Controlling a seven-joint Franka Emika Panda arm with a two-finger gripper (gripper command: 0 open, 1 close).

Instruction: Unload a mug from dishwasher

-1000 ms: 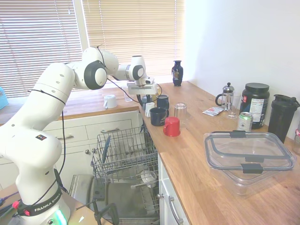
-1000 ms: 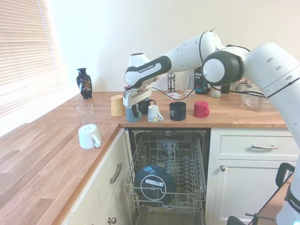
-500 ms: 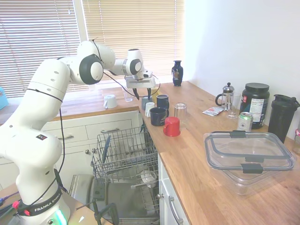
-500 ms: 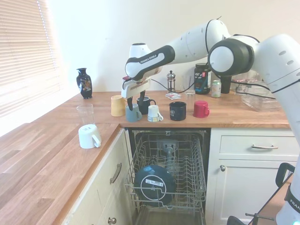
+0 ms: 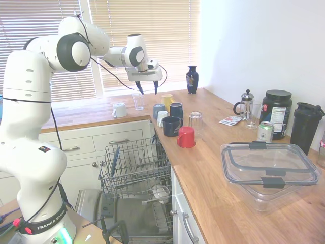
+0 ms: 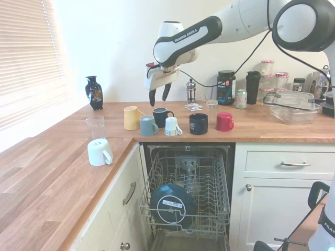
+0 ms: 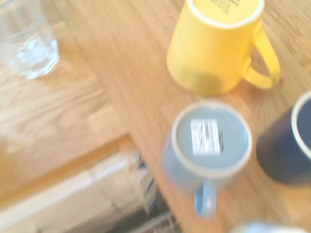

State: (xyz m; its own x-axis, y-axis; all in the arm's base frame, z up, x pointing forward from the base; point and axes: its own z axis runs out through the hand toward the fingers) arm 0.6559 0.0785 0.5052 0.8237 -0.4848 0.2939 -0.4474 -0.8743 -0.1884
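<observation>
The hand (image 6: 159, 95) hangs high above the tabletop (image 6: 68, 172) with its two fingers spread apart and nothing between them. Directly below it the mug (image 6: 148, 126), slate blue, stands upside down near the tabletop's front edge, its base with a white label facing up in the wrist view (image 7: 210, 145) and its handle pointing toward that edge. Just beside it sits a yellow mug (image 6: 131, 117), also base up, and on the other side a dark navy mug (image 6: 161, 116) standing upside down. Further along the row are a small white mug (image 6: 172, 126), another navy mug (image 6: 198, 124) and a red mug (image 6: 224, 122), the red one inverted. A clear glass (image 6: 96, 127) and a white mug (image 6: 99, 151) stand close together round the corner. Under the tabletop the dishwasher (image 6: 186, 198) is open, its wire rack (image 5: 134, 168) pulled out and holding a large dark round item (image 6: 169, 205) propped among the tines.
</observation>
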